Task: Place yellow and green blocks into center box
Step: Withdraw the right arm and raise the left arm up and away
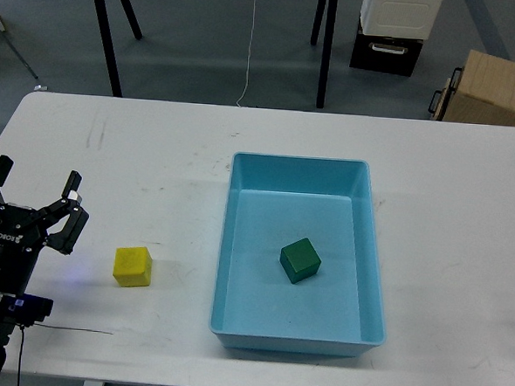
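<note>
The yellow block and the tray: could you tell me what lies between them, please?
Nothing: the head view shows only bare white table between the yellow block and the tray.

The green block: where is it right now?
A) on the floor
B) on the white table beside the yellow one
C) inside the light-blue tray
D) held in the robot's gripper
C: the green block lies on the floor of the light-blue tray, with nothing gripping it.
</note>
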### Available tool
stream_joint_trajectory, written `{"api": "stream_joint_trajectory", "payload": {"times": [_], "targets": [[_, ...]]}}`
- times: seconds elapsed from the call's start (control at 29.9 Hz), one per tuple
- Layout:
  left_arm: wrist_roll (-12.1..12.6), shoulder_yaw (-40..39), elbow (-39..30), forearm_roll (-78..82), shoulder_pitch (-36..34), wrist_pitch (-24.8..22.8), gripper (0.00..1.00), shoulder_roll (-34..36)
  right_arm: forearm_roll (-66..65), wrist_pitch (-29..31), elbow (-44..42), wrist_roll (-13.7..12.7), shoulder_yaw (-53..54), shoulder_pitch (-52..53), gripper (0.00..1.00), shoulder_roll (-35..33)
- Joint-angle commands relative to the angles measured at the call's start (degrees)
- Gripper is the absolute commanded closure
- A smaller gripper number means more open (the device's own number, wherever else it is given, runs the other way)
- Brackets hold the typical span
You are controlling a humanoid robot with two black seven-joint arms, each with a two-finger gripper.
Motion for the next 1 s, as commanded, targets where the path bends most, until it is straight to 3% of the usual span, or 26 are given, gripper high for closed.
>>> {"api": "stream_joint_trajectory", "payload": {"times": [0.0, 0.17, 0.44, 0.54, 0.7, 0.97], "targets": [[-0.29, -2.1, -0.76, -0.76, -1.45, 0.0, 0.0, 1.88, -0.01, -0.01, -0.11, 0.01, -0.25, 0.03, 0.0, -0.29], [-0.38, -7.29, -4.8, -3.57, -4.44, 0.0, 0.0, 11.53, -0.1, -0.01, -0.02, 0.01, -1.39, 0.11, 0.0, 1.02], [0.24, -3.09, -4.46, 1.16, -10.41, 0.0, 0.0, 35.44, -0.1, -0.01, -0.19, 0.01, -1.75, 0.2, 0.0, 2.17], [0.24, 6.56, -2.35, 7.74, -19.79, 0.0, 0.0, 39.42, -0.1, -0.01, -0.19, 0.01, -1.75, 0.2, 0.0, 2.87], [0.06, 28.43, 3.53, 15.84, -40.79, 0.0, 0.0, 39.86, -0.1, -0.01, -0.19, 0.01, -1.66, 0.2, 0.0, 3.66], [1.2, 54.2, 8.11, 23.92, -65.33, 0.0, 0.0, 40.22, -0.1, -0.01, -0.55, -0.08, -1.83, 0.03, 0.0, 4.1]]}}
